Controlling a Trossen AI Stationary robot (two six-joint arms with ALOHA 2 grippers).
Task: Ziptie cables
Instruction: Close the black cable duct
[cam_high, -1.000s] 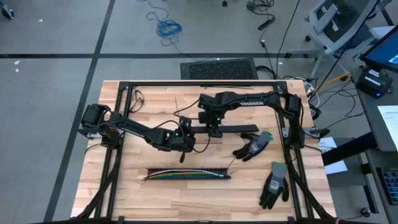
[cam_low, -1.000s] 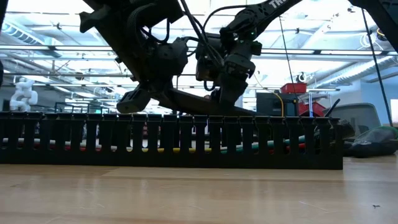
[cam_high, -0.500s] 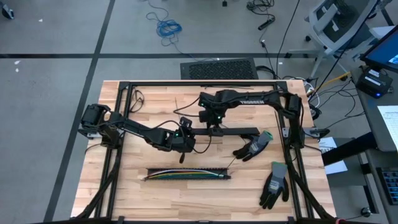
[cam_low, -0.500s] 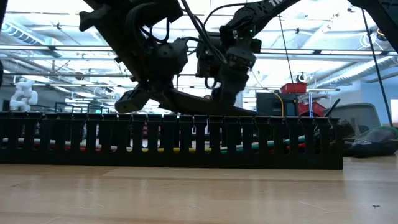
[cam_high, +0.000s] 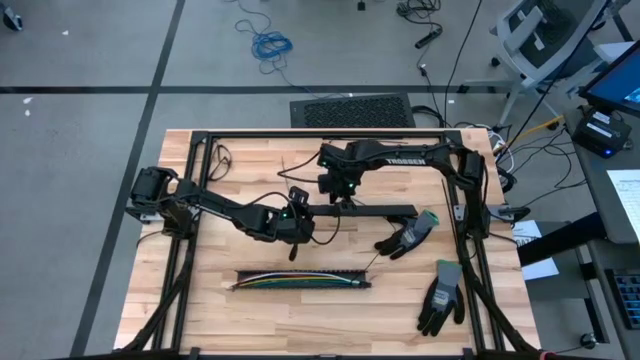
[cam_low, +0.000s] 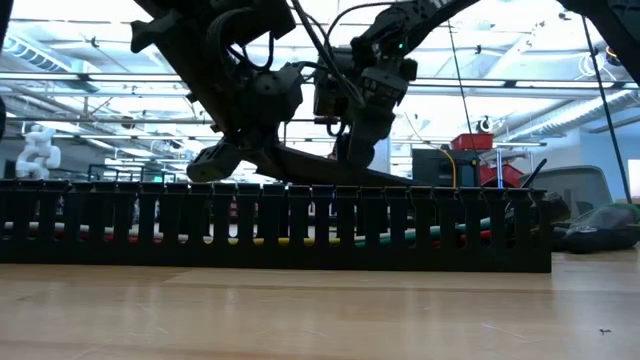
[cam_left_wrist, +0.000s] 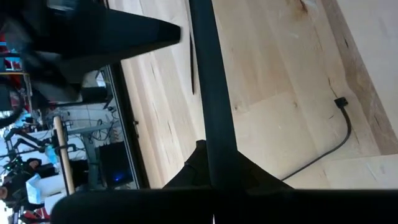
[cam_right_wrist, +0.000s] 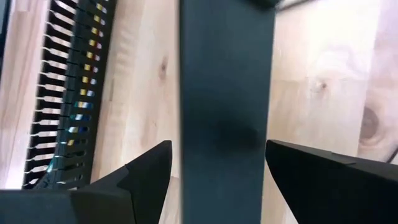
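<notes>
**benchrat:** Right gripper (cam_high: 347, 199) has crept up and back a bit over the last second, lifting off the long black bar (cam_high: 365, 210). Left arm hasn't budged. Nothing else on the table shifted.

**wirenut:** What are the hands doing?

**benchrat:** Right one is spread wide; its wrist view shows the bar running between the 2 fingers (cam_right_wrist: 146, 171) with a gap on each side, so it's gripping nothing. Left gripper (cam_high: 300, 226) is clamped tight on the bar's end. In its own wrist view the bar comes straight out from between the fingers.

**wirenut:** And the cables?

**benchrat:** Cables (cam_high: 297, 279) are lying in the black slotted strip (cam_high: 300, 281), down at 6 o'clock from both grippers, well apart from them. Low view shows the colours peeking through the slots.

**wirenut:** So which step?

**benchrat:** My guess is they're still fiddling with the bar, maybe the strip's cover. No tie is on the bundle that I can see, so the real job looks barely started. Next move probably needs the right hand to pull clear or re-grip, then something has to get down to the strip.

**wirenut:** Workspace?

**benchrat:** Pale wooden tabletop (cam_high: 200, 300) inside a black frame. 2 work gloves: 1 (cam_high: 407, 235) just below the bar's free end, another (cam_high: 440, 296) toward 4 o'clock near the edge. Grey floor around it, a blue cord (cam_high: 268, 44) coiled at 12 o'clock, an office chair and a screen off to the right. Behind the table it's an open lab with ceiling lights.
</notes>
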